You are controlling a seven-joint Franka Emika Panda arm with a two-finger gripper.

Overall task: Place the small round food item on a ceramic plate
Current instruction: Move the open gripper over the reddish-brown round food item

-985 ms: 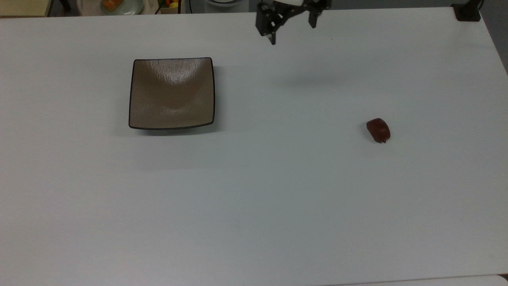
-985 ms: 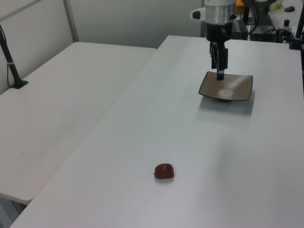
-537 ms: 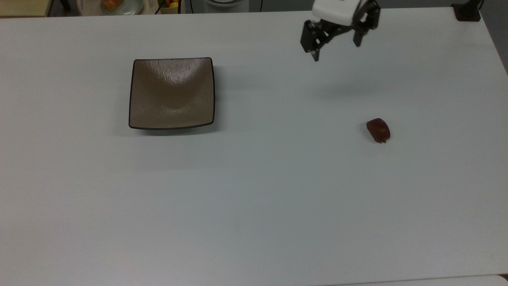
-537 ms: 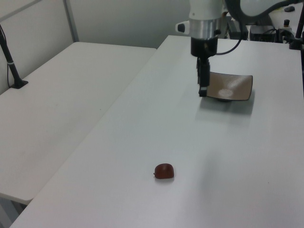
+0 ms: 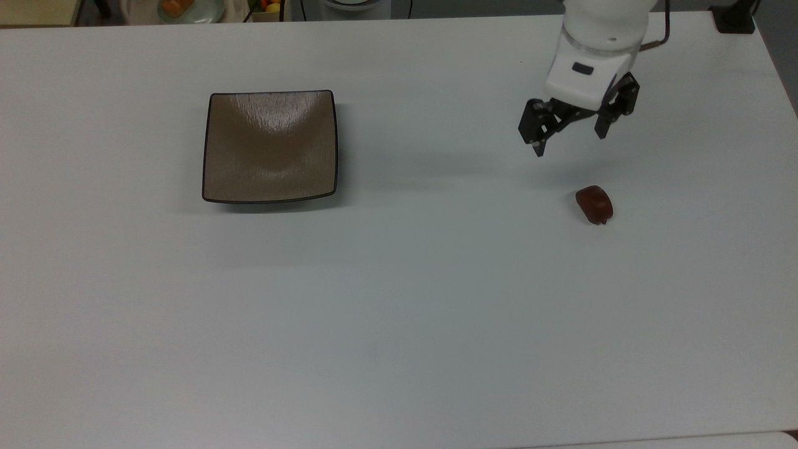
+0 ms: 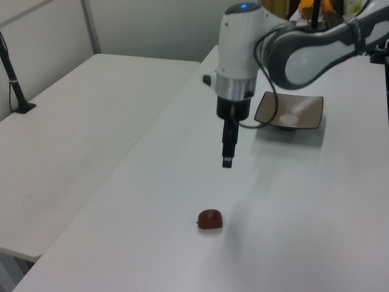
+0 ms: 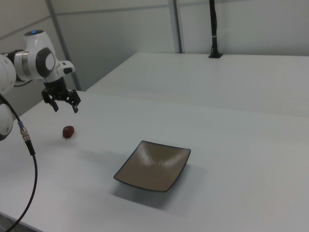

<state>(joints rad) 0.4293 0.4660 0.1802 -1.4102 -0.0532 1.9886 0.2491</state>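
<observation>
The tool (image 5: 572,144) hangs above the white counter (image 5: 399,312) with its 2 fingers spread apart and nothing between them. The small round food item (image 5: 594,204) lies on the counter near it, well apart from the ceramic plate (image 5: 269,147) at the top view's left.

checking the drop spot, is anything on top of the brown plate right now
Nothing lies on the ceramic plate: its glazed surface shows bare, with only light reflections. The small round food item sits on the table, far off toward the top view's right, below the open pincer.
</observation>
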